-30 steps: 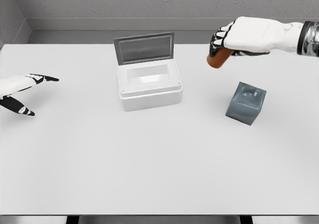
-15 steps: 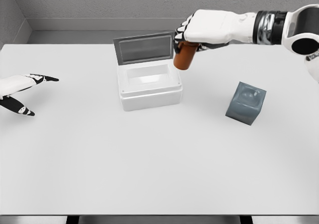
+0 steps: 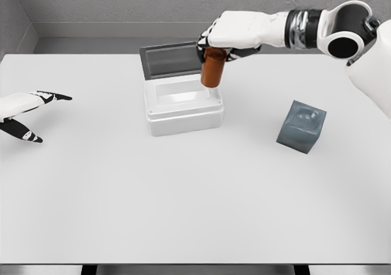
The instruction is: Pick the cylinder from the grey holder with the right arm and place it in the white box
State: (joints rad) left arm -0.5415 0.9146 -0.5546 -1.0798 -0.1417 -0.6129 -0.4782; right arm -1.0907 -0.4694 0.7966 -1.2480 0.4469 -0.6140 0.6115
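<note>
My right hand is shut on the brown cylinder, which hangs almost upright over the right part of the white box. The box stands open, its grey lid raised at the back. The cylinder's lower end is just above the box's rim. The grey holder sits on the table to the right, its recess empty. My left hand rests open at the far left edge of the table.
The white table spreads wide in front of the box and holder. A grey wall runs along its back edge.
My right hand has carried the cylinder leftwards from near the holder to a spot over the box's right side. The left hand has not moved.
</note>
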